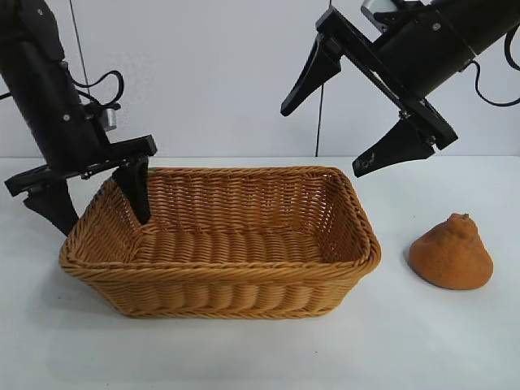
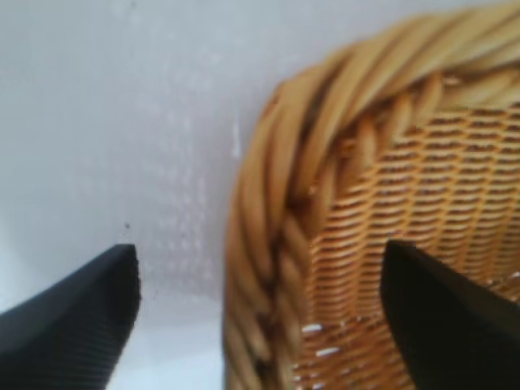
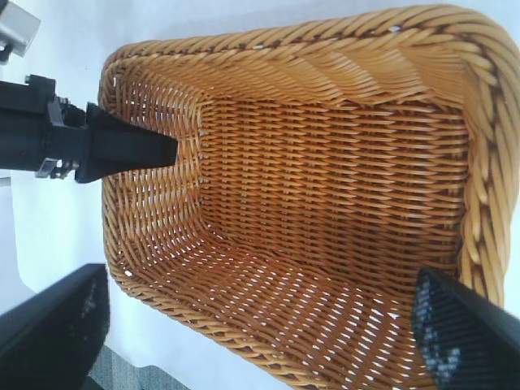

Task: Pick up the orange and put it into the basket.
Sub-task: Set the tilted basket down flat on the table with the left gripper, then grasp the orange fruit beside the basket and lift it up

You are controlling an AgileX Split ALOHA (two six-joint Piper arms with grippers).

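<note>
The orange (image 1: 452, 253), dull and cone-shaped with a knobby top, sits on the white table to the right of the basket (image 1: 227, 292), apart from it. It does not show in either wrist view. The tan wicker basket stands in the middle and is empty. My left gripper (image 1: 104, 221) is open and straddles the basket's left rim (image 2: 268, 203), one finger inside and one outside. My right gripper (image 1: 322, 142) is open and empty, high above the basket's right end, well above and left of the orange. The right wrist view looks down into the basket (image 3: 325, 57).
The white table (image 1: 455, 341) runs around the basket. A pale wall stands behind. One finger of the left gripper (image 3: 122, 150) reaches into the basket's far end in the right wrist view.
</note>
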